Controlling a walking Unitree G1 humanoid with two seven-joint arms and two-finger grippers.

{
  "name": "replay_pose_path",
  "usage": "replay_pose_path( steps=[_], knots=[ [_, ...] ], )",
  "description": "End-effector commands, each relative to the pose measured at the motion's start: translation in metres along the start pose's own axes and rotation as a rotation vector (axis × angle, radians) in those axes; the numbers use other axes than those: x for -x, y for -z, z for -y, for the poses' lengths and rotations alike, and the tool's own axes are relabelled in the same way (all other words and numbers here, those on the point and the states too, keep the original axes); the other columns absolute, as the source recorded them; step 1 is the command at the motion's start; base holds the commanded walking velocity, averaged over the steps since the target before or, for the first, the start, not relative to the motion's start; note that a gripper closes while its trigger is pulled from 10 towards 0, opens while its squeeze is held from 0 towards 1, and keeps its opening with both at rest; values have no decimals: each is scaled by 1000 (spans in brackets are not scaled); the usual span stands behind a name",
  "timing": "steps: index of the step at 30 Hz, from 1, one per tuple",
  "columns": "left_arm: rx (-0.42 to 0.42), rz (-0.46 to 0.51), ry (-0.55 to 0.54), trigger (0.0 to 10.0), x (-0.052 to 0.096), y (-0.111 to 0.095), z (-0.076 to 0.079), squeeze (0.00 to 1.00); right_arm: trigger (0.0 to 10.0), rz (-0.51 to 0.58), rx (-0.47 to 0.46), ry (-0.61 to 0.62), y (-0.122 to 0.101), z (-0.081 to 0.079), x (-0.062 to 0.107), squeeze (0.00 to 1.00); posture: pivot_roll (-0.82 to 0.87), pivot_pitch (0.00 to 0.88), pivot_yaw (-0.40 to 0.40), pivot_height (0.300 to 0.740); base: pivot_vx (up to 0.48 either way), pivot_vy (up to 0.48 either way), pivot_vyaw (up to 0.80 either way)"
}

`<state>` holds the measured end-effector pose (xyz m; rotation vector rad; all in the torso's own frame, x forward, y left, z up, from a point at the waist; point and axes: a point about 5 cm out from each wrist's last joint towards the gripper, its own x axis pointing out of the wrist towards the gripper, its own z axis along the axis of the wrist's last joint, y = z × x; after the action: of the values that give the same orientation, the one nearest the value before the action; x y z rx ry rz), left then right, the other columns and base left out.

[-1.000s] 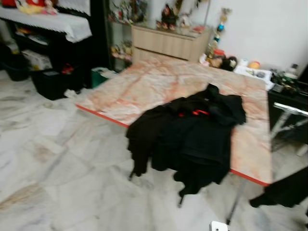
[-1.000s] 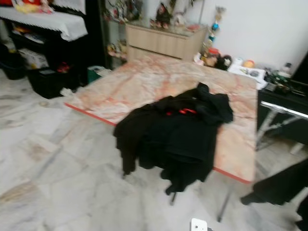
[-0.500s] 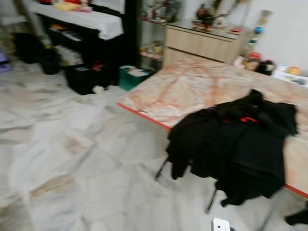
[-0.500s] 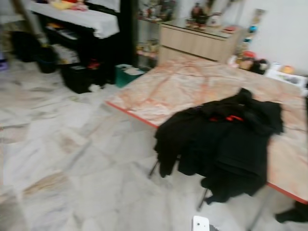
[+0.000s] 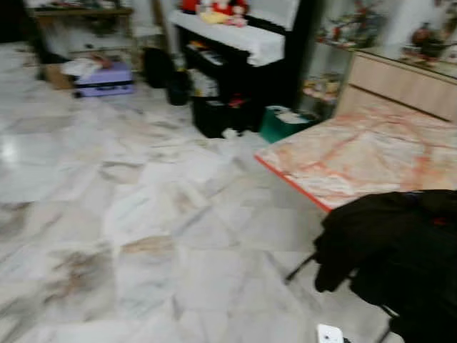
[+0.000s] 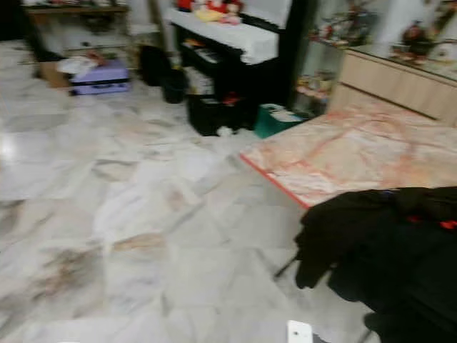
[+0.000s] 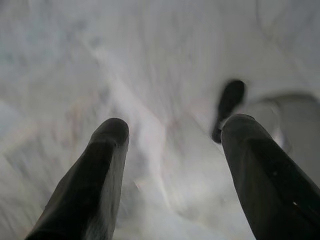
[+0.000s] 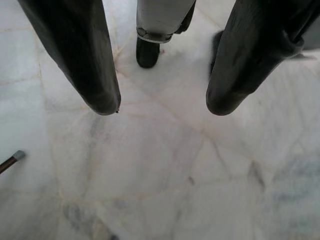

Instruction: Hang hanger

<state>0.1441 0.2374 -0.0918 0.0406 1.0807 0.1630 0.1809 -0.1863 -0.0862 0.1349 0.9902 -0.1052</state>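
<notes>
**Hanger not in hand, robot walking**

Hanger was hard to make out; a red fleck [image 6: 448, 224] among the black clothes [image 6: 385, 250] draped off the marble table [image 6: 343, 157] may have been it; I couldn't tell. Left gripper [image 7: 175, 125] hung spread wide, empty, over the floor [image 5: 143, 214]; right gripper [image 8: 162, 102] likewise. That fleck lay well apart from both. I judged this a walking stretch; next called for a clear sighting.

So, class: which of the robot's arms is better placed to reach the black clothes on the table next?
Right, probably. The black clothes drape over the table edge on the robot's right. Both the left gripper and right gripper hang open above floor.
</notes>
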Motion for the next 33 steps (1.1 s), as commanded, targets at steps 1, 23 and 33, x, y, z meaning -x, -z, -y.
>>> replay_pose_path(
  steps=[1, 23, 33],
  knots=[
    [3, 8, -18, 10000, 0, -3, -3, 0, 10000, 6, 6, -17, -3, -5, -1, 0, 168, 0, -63, 740, 0, 0, 800],
    [66, -8, -48, 10000, 2, 13, -4, 0, 10000, -5, 31, -20, 1, 1, 0, 0, 176, 0, -89, 740, 0, 0, 800],
    [42, -14, -36, 10000, 2, 14, 6, 0, 10000, -15, -4, -6, 6, 2, 1, 0, 171, 0, -78, 740, 0, 0, 160]
  ],
)
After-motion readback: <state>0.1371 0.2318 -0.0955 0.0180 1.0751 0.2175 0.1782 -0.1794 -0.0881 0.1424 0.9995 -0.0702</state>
